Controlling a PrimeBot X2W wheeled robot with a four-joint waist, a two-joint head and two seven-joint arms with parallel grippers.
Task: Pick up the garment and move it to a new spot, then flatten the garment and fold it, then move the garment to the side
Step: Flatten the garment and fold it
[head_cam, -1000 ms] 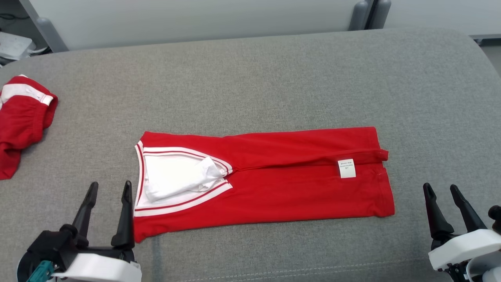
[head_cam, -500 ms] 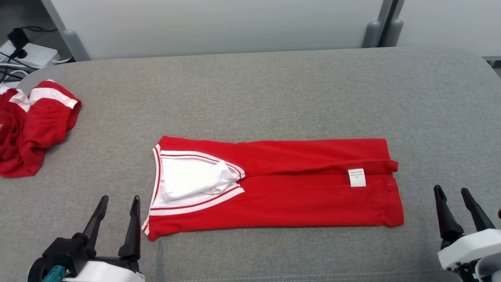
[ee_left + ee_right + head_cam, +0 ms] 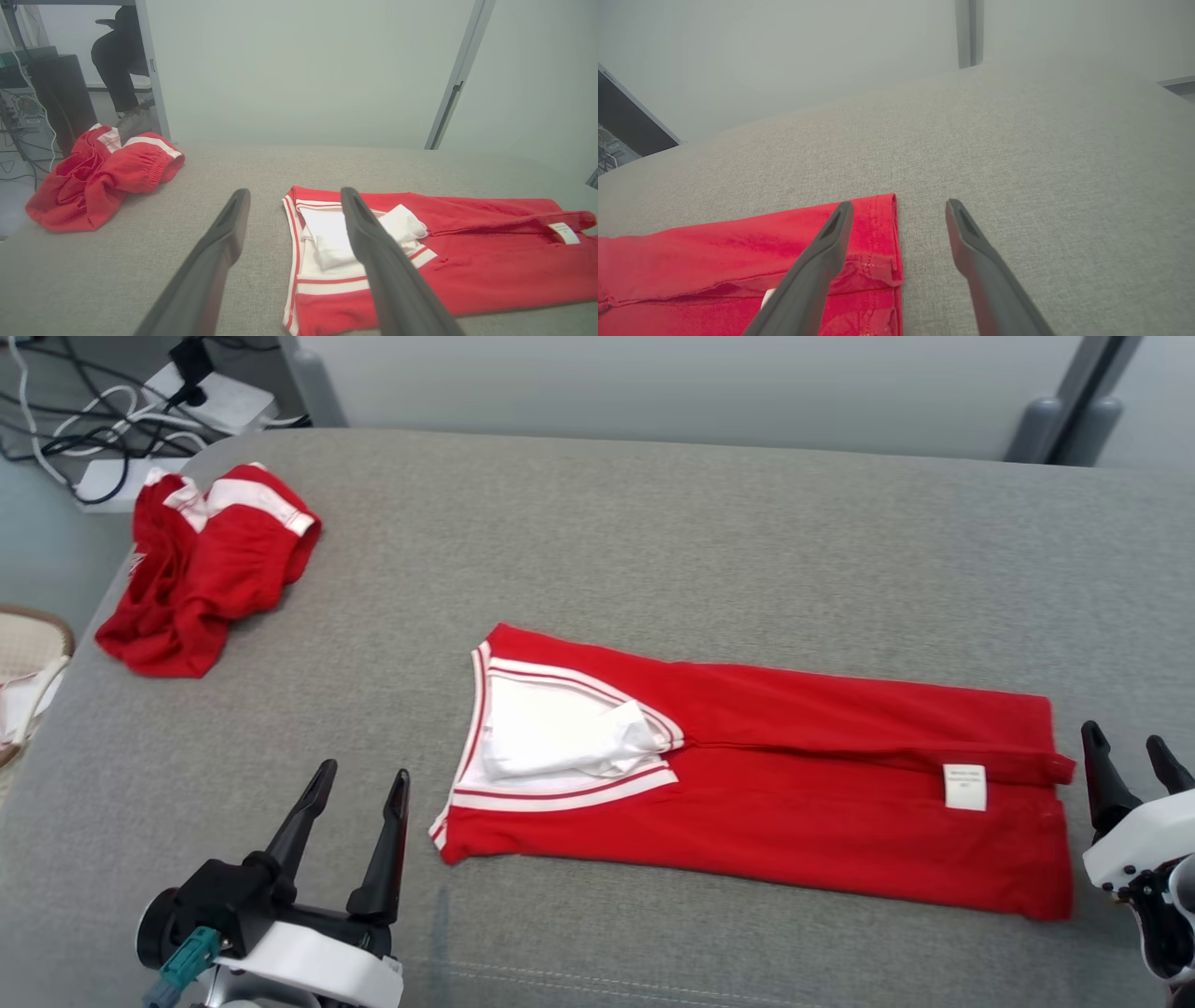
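Beside garment (image 3: 794,803): left end effector (image 3: 362,775), right end effector (image 3: 1123,737) spread, empty.

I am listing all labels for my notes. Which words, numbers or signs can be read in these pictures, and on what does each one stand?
White tag on the folded red garment, near its right end: faint lines of print, too small and blurred to read in the head view and in the left wrist view.
Crumpled red garment: no readable text.
Nothing else carries legible words, numbers or signs.
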